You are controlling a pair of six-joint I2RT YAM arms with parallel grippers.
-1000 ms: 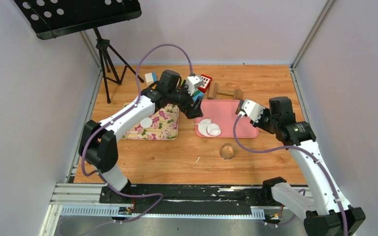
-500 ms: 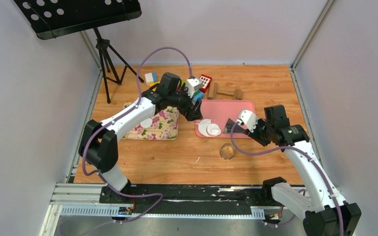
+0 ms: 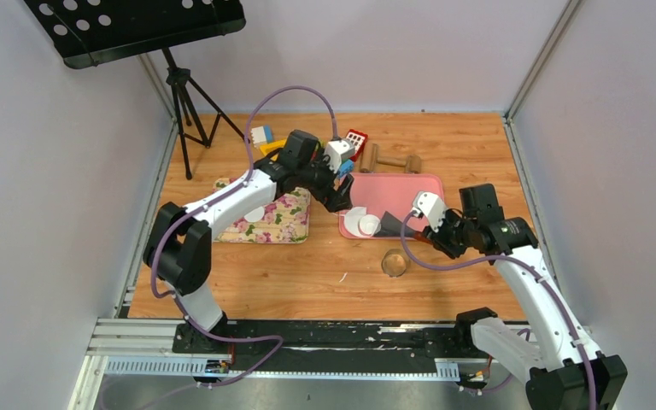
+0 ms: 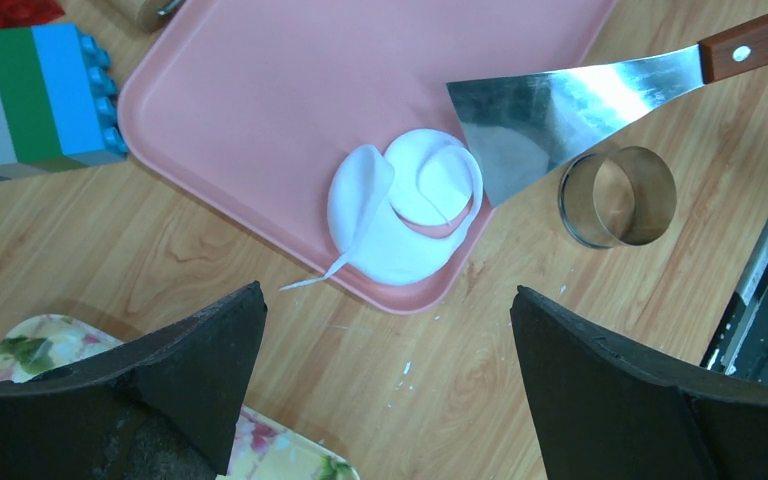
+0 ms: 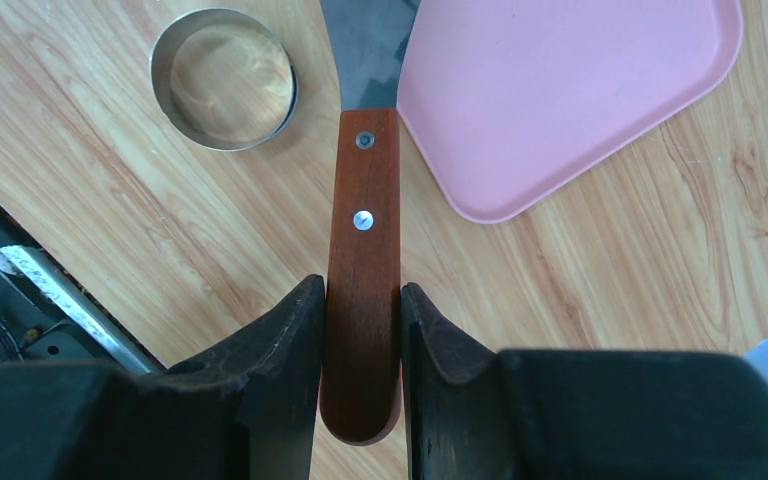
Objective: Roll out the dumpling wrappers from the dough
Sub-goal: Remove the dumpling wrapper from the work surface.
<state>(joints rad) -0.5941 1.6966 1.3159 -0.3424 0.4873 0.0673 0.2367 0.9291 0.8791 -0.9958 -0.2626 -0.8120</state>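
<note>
The right gripper (image 5: 362, 300) clamps a spatula (image 4: 550, 110); the left gripper (image 4: 385, 310) gapes wide.
The dough (image 4: 400, 215) lies on the pink tray (image 4: 290, 80) corner, ahead of and between the left fingers (image 4: 190, 380), the spatula's steel blade just beside it, its wooden handle pinched between the right fingers (image 5: 280, 340).

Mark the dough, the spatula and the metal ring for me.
dough (image 4: 388, 248): left wrist view, flat sheet's lower part
spatula (image 4: 550, 110): left wrist view, middle of the metal blade
metal ring (image 4: 615, 240): left wrist view, its near wall

Pale walls (image 3: 60, 213) enclose a wooden table (image 3: 290, 273) — music stand (image 3: 137, 26) behind.
</note>
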